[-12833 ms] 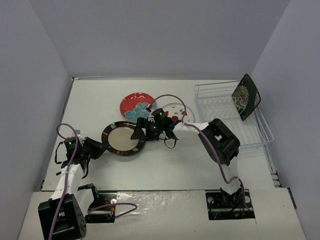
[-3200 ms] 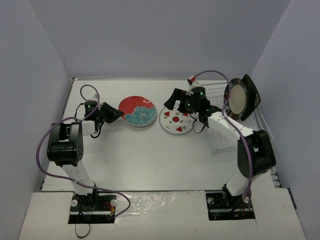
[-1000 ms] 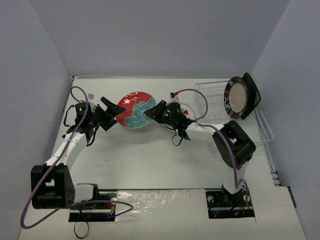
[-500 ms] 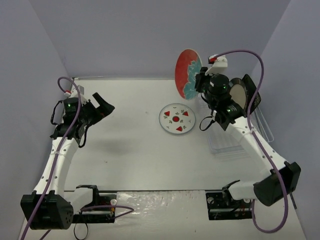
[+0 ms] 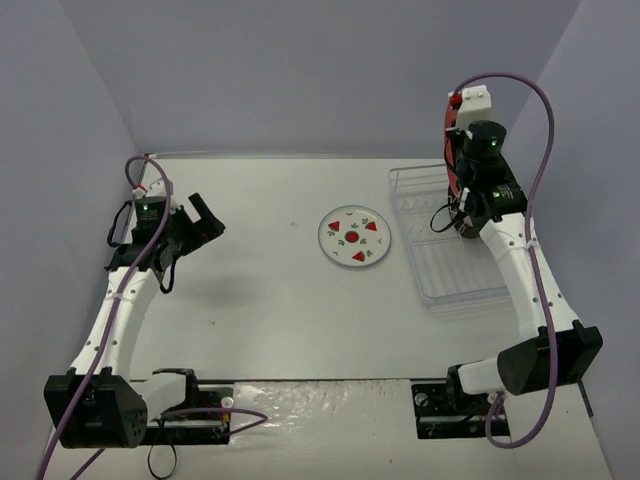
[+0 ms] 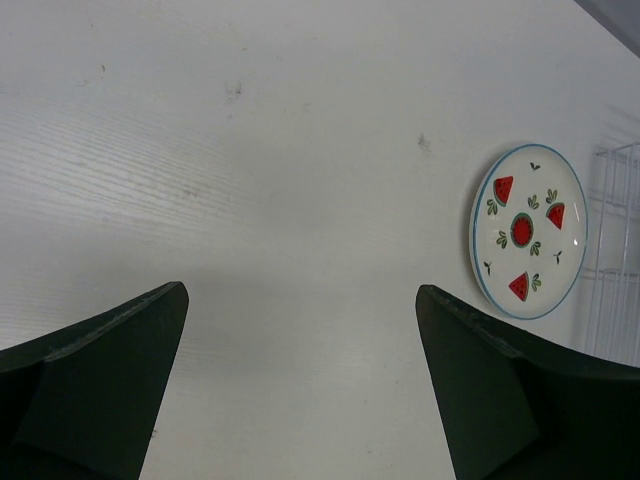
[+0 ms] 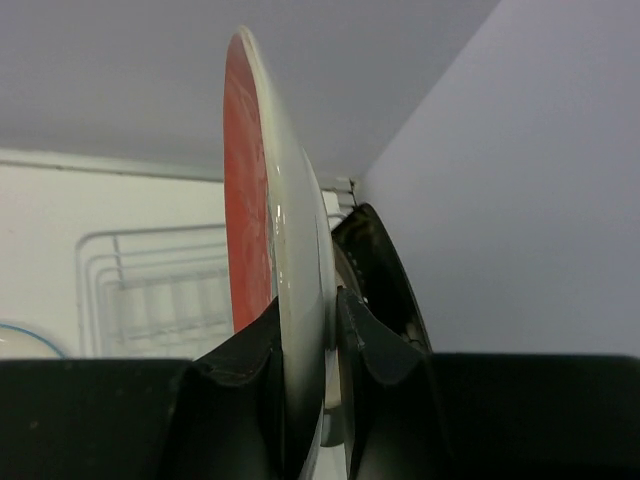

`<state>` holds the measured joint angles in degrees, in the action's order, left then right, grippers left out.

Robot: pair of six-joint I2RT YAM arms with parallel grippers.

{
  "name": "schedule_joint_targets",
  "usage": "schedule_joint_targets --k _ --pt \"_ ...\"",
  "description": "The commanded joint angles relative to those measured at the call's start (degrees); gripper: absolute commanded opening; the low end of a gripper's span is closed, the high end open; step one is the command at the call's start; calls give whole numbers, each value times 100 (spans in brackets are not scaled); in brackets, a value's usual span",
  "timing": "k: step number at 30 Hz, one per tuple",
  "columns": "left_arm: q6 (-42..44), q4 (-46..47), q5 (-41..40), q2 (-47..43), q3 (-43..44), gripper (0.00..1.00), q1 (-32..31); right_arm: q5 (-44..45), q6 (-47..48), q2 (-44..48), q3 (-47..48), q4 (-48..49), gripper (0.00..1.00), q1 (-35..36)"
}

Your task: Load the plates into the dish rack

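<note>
My right gripper (image 7: pixel 308 335) is shut on the rim of the red-and-teal floral plate (image 7: pixel 268 220), which stands on edge. In the top view that plate (image 5: pixel 449 160) hangs over the far end of the dish rack (image 5: pixel 455 262), held by the right gripper (image 5: pixel 460 182). Just behind it in the right wrist view, a black-rimmed plate (image 7: pixel 388 268) stands upright in the rack (image 7: pixel 150 285). Flat on the table lies the watermelon plate (image 5: pixel 353 237), left of the rack. My left gripper (image 5: pixel 204 219) hovers open at the far left, nothing between its fingers (image 6: pixel 100 385); its view takes in the watermelon plate (image 6: pixel 528 231).
Grey walls close in the table on the left, back and right, and the right wall runs close behind the rack. A rack corner (image 6: pixel 618 250) shows at the right edge of the left wrist view. White tabletop (image 5: pixel 270 290) lies between the arms.
My right arm has carried the red plate rightward from above the table's back to over the rack, turning it edge-on to the top camera. The left arm shifted only slightly.
</note>
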<state>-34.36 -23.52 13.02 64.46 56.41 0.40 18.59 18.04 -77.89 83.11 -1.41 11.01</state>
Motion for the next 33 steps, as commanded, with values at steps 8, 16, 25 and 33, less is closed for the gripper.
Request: schedule_joint_targets --k 8,16,25,33 --pt "135 119 -457 8 -59 97 45 -1262 615 -664 603 579 0 -1009" --pt "218 -81 -779 151 149 97 47 -1553 454 -1001 480 516 0 -1418" --pt "158 93 -817 245 186 97 39 -1573 401 -989 33 839 0 -1591" --pt "93 269 -591 416 184 97 40 -1717 306 -961 193 928 0 -1637"
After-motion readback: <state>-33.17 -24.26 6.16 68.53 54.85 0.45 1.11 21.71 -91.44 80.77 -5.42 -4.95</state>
